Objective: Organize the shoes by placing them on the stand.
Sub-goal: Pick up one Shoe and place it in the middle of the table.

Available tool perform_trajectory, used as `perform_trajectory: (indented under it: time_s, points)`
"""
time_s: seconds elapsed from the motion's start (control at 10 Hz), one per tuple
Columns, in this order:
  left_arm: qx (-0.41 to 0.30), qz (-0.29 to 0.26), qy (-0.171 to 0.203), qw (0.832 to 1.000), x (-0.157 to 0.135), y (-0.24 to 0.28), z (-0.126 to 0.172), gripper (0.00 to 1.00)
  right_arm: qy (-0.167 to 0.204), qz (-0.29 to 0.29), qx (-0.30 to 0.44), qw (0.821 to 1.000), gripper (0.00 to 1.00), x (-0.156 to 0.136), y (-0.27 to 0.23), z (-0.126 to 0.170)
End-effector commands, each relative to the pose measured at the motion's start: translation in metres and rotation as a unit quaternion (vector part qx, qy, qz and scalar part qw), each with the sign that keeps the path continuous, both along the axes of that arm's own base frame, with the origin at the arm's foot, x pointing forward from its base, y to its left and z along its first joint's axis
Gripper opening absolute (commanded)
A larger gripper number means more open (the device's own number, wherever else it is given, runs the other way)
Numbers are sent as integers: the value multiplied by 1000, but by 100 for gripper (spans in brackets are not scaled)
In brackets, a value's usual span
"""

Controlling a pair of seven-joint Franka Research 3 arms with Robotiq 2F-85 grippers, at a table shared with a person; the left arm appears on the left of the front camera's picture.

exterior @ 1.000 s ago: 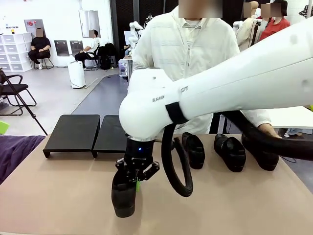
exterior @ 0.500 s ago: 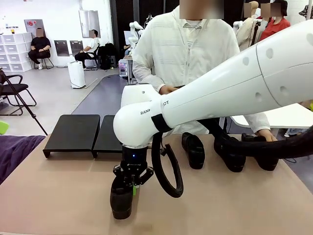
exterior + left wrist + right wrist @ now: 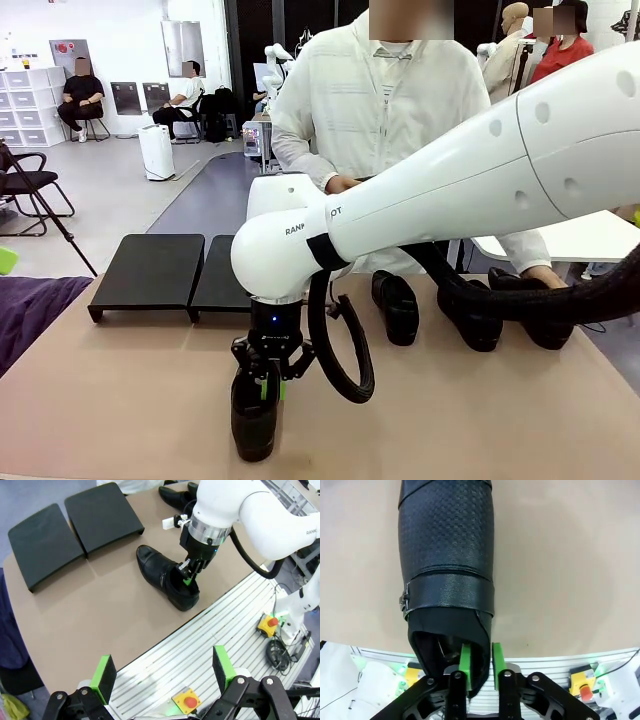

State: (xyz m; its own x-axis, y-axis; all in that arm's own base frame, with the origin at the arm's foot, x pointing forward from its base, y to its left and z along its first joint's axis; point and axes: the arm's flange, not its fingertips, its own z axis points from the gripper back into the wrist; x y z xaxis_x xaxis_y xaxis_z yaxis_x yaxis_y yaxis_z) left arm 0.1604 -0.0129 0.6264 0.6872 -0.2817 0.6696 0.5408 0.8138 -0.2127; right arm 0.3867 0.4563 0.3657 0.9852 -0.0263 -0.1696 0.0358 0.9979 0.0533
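The shoe [image 3: 254, 425] is lying on the near worktop [image 3: 120, 400], well short of the stand [image 3: 150, 270] at far left. Its heel rim is being straddled by the narrow-set right gripper [image 3: 480, 660]; it is not being pinched. Lifted by so thin a rim, it could be dropped. The left gripper [image 3: 162, 662] is being held wide.

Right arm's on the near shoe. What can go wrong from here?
1. The right gripper straddles only one collar wall of the shoe; lifted, it may twist or slip out.
2. The shoe lies near the front edge of the table; a drop could go overboard.
3. The person's hand is close beside the right arm; swinging to the stand may brush it.
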Motion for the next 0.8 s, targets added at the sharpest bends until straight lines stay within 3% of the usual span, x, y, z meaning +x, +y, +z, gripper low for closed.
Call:
perform_trajectory:
  time_s: [0.0, 0.3, 0.6, 0.7]
  points:
    - [-5, -7, 1, 1000, -2, 1, 1, 100, -2, -3, -9, 1000, 100, 1, 1, 7]
    - [-5, -7, 1, 1000, -2, 1, 1, 100, -15, 6, -2, 1000, 100, -11, -16, 37]
    - [-5, -7, 1, 1000, -2, 1, 1, 100, 62, 98, 32, 993, 100, -51, -75, 112]
    - [-5, -7, 1, 1000, -2, 1, 1, 100, 59, 91, 28, 994, 100, -72, -100, 135]
